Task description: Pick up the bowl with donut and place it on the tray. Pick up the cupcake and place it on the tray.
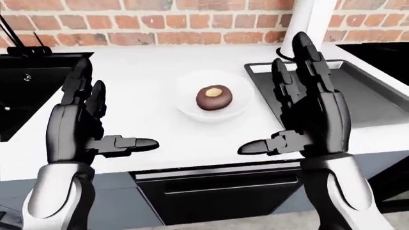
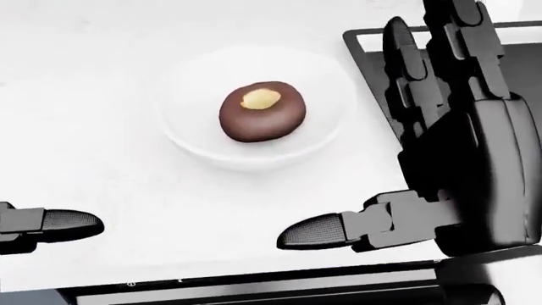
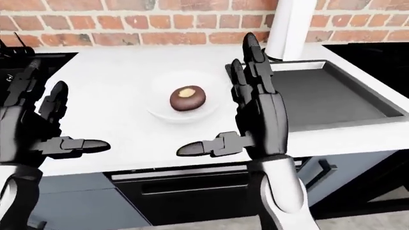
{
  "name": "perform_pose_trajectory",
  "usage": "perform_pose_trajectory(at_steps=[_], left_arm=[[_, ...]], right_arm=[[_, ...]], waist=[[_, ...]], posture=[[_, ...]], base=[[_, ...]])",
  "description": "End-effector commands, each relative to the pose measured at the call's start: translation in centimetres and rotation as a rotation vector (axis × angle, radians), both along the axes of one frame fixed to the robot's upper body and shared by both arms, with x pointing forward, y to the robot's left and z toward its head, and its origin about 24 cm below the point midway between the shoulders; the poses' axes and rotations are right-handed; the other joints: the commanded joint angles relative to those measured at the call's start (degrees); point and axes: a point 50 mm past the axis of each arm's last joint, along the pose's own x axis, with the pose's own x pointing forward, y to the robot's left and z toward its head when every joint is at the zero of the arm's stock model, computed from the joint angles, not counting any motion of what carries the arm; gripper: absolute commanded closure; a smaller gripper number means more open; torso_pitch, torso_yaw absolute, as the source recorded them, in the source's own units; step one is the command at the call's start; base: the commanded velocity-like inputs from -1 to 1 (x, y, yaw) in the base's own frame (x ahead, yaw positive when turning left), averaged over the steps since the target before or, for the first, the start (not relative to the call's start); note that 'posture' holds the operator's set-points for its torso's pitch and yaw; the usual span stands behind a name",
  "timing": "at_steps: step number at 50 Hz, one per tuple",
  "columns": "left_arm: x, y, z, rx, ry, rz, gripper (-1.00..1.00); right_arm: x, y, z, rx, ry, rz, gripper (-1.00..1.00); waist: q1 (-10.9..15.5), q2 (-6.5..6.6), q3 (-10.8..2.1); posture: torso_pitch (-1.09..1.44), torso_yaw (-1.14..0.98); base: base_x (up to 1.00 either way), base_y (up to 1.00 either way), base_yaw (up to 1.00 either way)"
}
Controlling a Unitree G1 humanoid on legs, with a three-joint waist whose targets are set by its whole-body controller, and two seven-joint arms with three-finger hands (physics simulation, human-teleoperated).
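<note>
A white bowl (image 1: 192,109) holding a chocolate donut (image 1: 213,97) sits on the white counter, in the middle of the eye views. To its right lies the dark grey tray (image 1: 364,96), with nothing on it. My right hand (image 1: 274,110) is open, fingers upright and thumb pointing left, between the bowl and the tray and lower in the picture. My left hand (image 1: 113,112) is open in a mirrored pose, thumb pointing right, left of the bowl. Neither hand touches the bowl. In the head view the donut (image 2: 262,110) is central. No cupcake shows.
A black oven (image 1: 217,191) sits under the counter's edge. A black sink (image 1: 32,91) is sunk into the counter at left, and a black surface (image 1: 383,50) shows at far right. A white column (image 1: 313,21) stands before the brick wall (image 1: 159,21).
</note>
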Motion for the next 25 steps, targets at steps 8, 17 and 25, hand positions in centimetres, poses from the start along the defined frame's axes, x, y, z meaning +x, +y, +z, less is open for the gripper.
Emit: perform_pose_trajectory(at_steps=[8,17,25], left_arm=[[-0.4,0.3,0.5,0.007,-0.042,0.006,-1.0],[-0.4,0.2,0.5,0.006,-0.041,0.005,-1.0],[-0.7,0.5,0.5,0.003,-0.043,0.01,-1.0]], right_arm=[[-0.3,-0.2,1.0,-0.052,-0.041,-0.025,-1.0],[0.3,0.1,2.2,-0.139,-0.067,-0.063,-1.0],[0.5,0.9,3.2,-0.239,-0.089,-0.07,-1.0]], waist=[[1.3,-4.05,-1.52],[0.5,-1.55,-2.41],[-0.1,-1.23,-2.24]], posture=[[0.0,0.0],[0.0,0.0],[0.0,0.0]], base=[[0.0,0.0,0.0],[0.0,0.0,0.0],[0.0,0.0,0.0]])
